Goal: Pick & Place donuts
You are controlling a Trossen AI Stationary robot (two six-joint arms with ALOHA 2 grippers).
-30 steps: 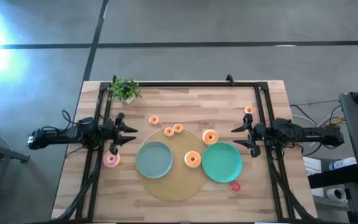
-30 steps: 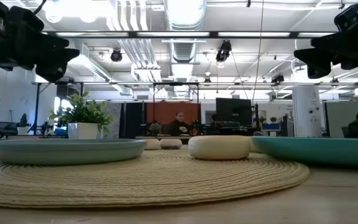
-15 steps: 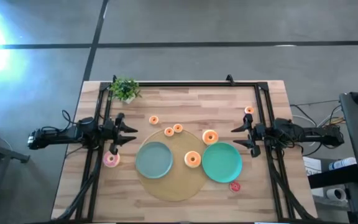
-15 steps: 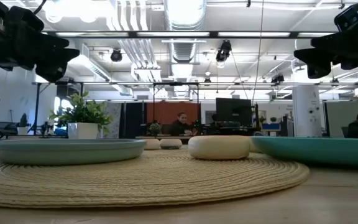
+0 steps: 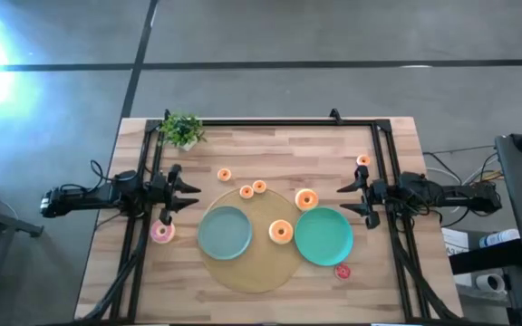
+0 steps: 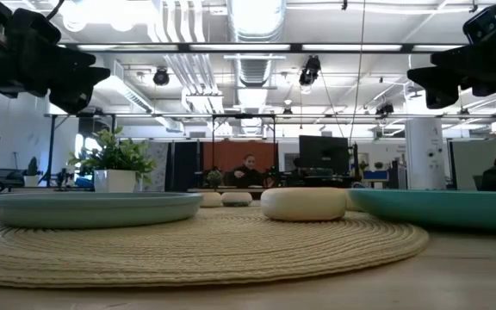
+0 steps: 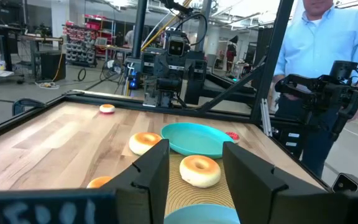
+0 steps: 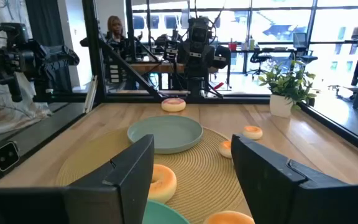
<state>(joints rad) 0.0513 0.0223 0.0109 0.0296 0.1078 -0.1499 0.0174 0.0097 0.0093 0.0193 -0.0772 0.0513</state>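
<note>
Above table's left edge: left gripper (image 5: pixel 188 191), fingers parted, empty; nearest target, pink donut (image 5: pixel 161 233), just beside it on bare wood, off woven mat (image 5: pixel 243 276). Opposite: right gripper (image 5: pixel 347 199), fingers wide apart, empty, at right edge beside green plate (image 5: pixel 329 244). Further donuts: two large orange ones (image 5: pixel 281 232) (image 5: pixel 305 199), one on mat between the plates, one off mat at green plate's back-left edge; three small orange ones (image 5: pixel 224 175) toward plant (image 5: pixel 181 129); one at far right rail (image 5: pixel 362 160); red one (image 5: pixel 342 271) near green plate. Grey-blue plate (image 5: pixel 224 233) bare. Advised approach: descend squarely over one ring, straddle opposite sides of it, close gently, lift clear before crossing plate rim.
</note>
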